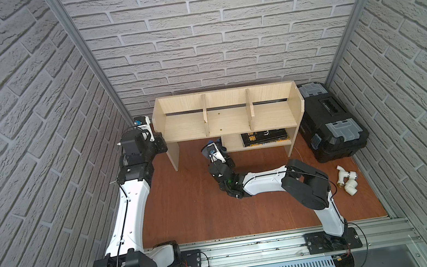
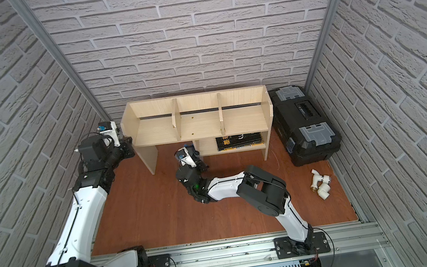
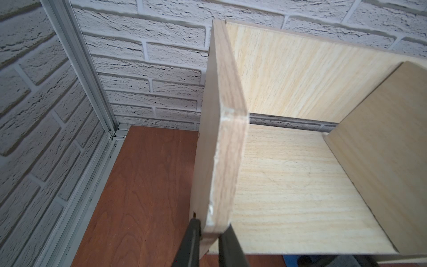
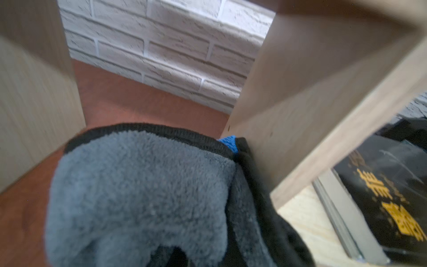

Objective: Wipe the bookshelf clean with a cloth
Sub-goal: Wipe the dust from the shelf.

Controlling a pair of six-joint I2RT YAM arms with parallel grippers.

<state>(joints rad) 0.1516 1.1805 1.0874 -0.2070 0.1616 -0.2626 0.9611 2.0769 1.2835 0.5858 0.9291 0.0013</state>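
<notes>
The wide, low bookshelf of pale wood (image 1: 228, 123) is stood on the red-brown wooden desk (image 1: 189, 206) against the back wall, its long axis running from left to right. Its left end panel is pinched at the front edge by the left gripper (image 3: 211, 240), a dark finger being closed on either face of the board. The soft microfibre cloth, grey with a blue underside and dark trim (image 4: 143, 189), is held bunched in the closed right gripper (image 1: 214, 145), low in the open bay under the top shelf. An upright panel lies just to its right, and beyond that a black book with yellow lettering (image 4: 390, 196) is laid. The right arm is judged the nearer for wiping. The right gripper's fingers are buried under the cloth, and contact with the panel cannot be told, the wrist view being blurred
</notes>
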